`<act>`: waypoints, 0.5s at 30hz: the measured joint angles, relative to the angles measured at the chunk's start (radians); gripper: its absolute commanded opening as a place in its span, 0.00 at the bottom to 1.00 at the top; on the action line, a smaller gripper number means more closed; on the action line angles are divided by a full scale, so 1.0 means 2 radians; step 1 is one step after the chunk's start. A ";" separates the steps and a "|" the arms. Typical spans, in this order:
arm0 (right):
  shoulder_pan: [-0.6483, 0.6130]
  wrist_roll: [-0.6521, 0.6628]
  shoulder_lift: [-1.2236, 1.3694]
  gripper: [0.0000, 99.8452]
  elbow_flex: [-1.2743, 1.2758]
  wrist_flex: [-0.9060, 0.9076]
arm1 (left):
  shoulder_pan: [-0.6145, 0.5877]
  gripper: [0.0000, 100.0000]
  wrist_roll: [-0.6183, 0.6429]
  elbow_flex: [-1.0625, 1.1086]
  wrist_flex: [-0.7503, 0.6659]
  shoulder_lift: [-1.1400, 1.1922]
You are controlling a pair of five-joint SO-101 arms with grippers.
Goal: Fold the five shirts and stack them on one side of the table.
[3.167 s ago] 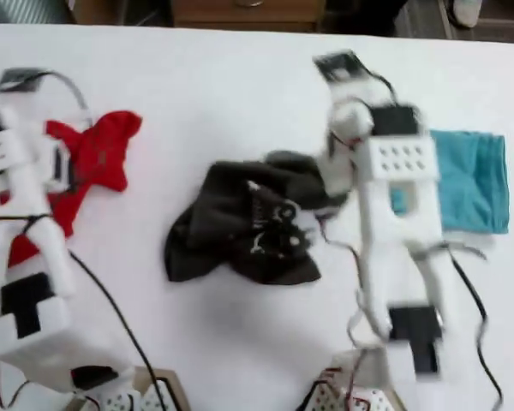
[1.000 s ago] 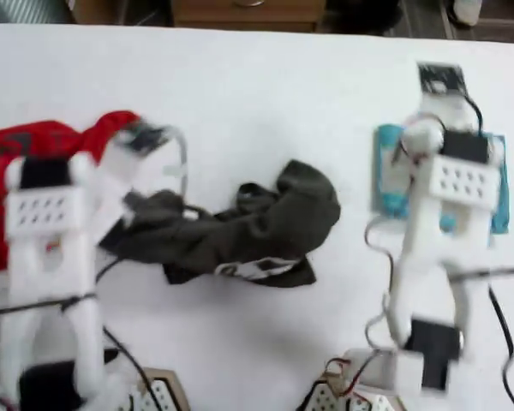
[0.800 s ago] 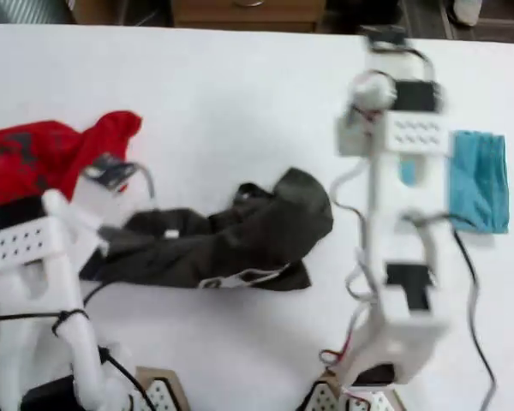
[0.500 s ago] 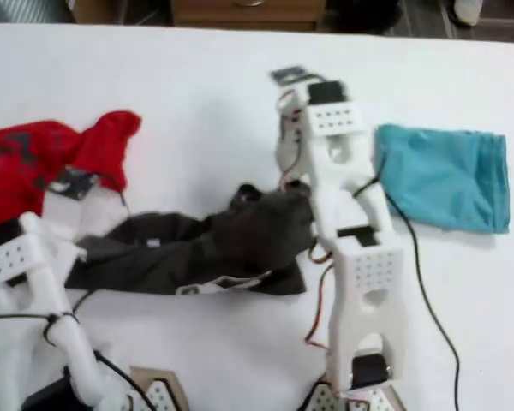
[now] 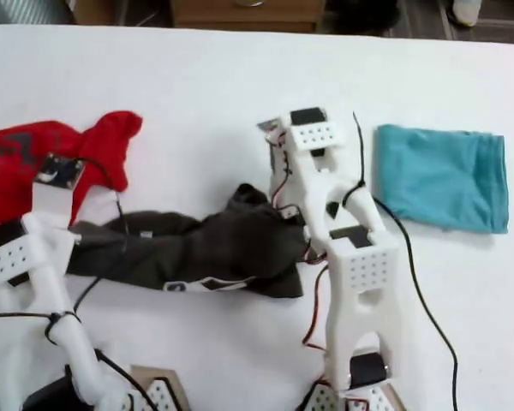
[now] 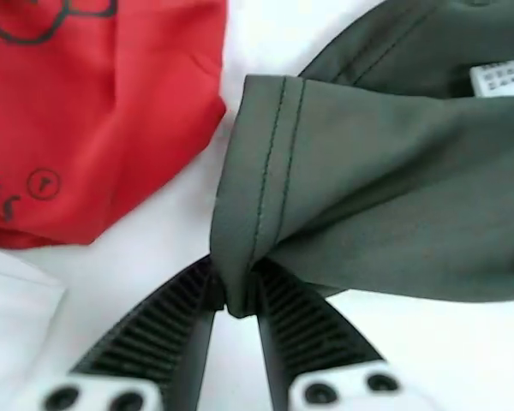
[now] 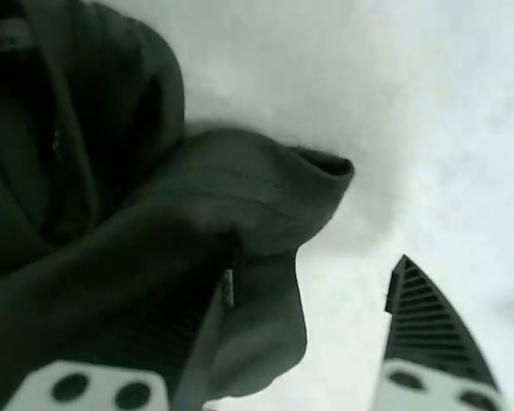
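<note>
Left pincer (image 6: pixel 237 301) grips dark shirt (image 6: pixel 394 188) by its hem

Its ribbed fingers (image 6: pixel 167 338) are closed to a narrow point on a stitched edge of the cloth, which bunches into a fold just above them. From that edge the dark shirt runs in a long, rumpled band across the middle of the table (image 5: pixel 197 77), over to the other arm.

Right pincer (image 7: pixel 315 270) stands wide at the far end of the same shirt. One finger (image 7: pixel 420 321) is over bare table. The other seems to press into a thick fold of the cloth, though the dark fabric makes the contact hard to judge.

Beside the left pincer lies the red shirt (image 6: pixel 94 111), crumpled and unfolded near the table's left edge. Its hem is just beside the dark shirt's held edge, with a strip of white table between them.

On the right side rests the teal shirt (image 5: pixel 441 175), folded into a neat rectangle, flat, well apart from the dark shirt and near the right arm.
</note>
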 measured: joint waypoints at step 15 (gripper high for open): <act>0.029 0.023 -0.001 0.02 -0.060 0.000 | 0.045 0.03 0.061 0.000 -0.006 0.000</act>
